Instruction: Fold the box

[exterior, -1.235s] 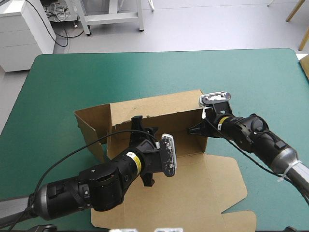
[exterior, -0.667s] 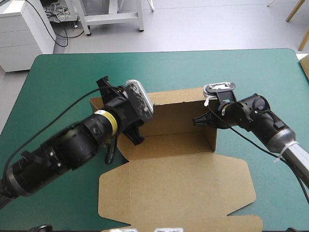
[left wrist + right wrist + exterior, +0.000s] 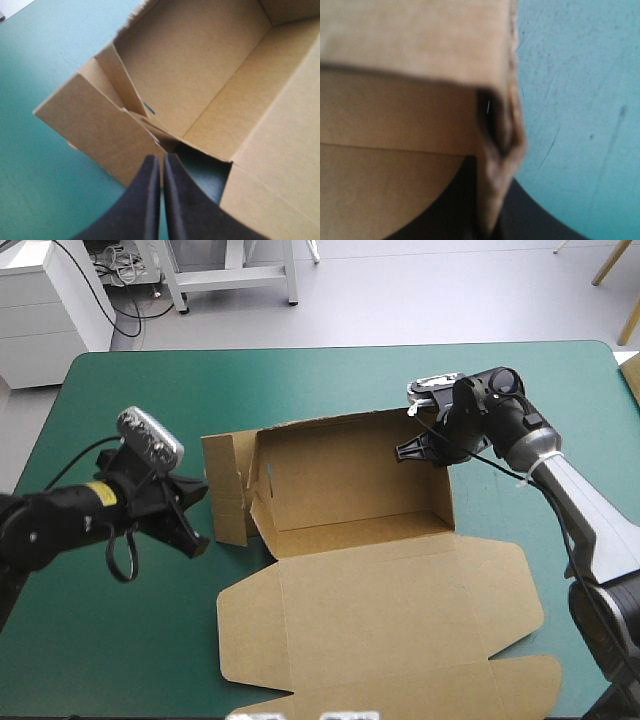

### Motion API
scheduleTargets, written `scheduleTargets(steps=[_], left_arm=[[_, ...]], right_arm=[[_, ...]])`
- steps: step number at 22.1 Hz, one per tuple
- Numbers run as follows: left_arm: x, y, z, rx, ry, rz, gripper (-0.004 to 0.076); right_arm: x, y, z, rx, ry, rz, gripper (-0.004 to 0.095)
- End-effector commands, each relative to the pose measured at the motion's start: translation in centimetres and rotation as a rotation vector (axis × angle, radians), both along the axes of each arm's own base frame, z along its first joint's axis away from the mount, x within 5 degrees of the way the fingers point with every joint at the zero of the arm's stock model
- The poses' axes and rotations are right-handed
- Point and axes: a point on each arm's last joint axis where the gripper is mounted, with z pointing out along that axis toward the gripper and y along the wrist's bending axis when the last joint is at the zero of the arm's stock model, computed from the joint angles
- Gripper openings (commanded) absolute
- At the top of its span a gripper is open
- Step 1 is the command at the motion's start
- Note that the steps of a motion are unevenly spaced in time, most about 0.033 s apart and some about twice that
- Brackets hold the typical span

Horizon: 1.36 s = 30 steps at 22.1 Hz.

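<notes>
The brown box [image 3: 350, 490] stands mid-table as an open tray, its lid [image 3: 380, 620] lying flat toward the near edge. Its left end flap [image 3: 225, 490] juts outward. My left gripper [image 3: 196, 520] hovers just left of that flap, shut, with nothing in it. In the left wrist view the black fingers meet in a point, left gripper [image 3: 161, 160], facing the box's [image 3: 200, 75] near-left corner. My right gripper [image 3: 404, 452] is at the far right corner. The right wrist view shows the box wall [image 3: 492, 165] pinched between the right gripper's [image 3: 492, 225] fingers.
Teal-green cover [image 3: 150, 390] shows on the far side of the box and to its left. The flat lid reaches close to the table's near edge. A narrower strip of cover [image 3: 590, 420] lies right of the right arm.
My left arm has drawn back from over the box to its left side, and its gripper has shut. The box has shifted right and sits squarer. The right gripper keeps its hold.
</notes>
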Motion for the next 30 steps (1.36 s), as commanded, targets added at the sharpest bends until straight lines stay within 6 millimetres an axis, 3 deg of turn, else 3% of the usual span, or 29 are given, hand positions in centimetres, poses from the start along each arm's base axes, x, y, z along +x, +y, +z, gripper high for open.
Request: scheduleTargets(steps=[1,10,14,18,22,26,30], left_arm=[[-3.5,1.1,-0.9,-0.083,-0.108,0.040,-0.0008],[-10.4,5.7,-7.7,-0.035,-0.132,0.316,-0.0008],[-12.5,6.6,-10.3,-0.048,-0.095,0.372,-0.0008],[-13.9,7.1,-11.4,-0.096,-0.132,0.398,-0.0008],[-14.3,7.5,-11.3,-0.086,-0.158,0.419,-0.0008],[-14.4,7.4,-11.5,-0.091,-0.136,0.416,-0.0008],[-14.5,7.3,-11.5,-0.109,-0.127,0.408,-0.0008]], right_arm=[[1.3,0.3,-0.1,0.003,-0.045,0.022,-0.0021],[3.5,1.0,-4.0,-0.014,0.001,0.028,-0.0021],[4.2,1.3,-4.3,-0.007,-0.048,0.050,-0.0021],[4.4,1.3,-4.1,-0.004,-0.071,0.051,-0.0005],[4.7,1.4,-1.5,0.006,-0.107,0.048,0.0189],[4.1,1.2,3.1,0.012,-0.127,0.059,0.0374],[2.8,1.1,5.3,0.059,-0.170,0.065,0.0425]])
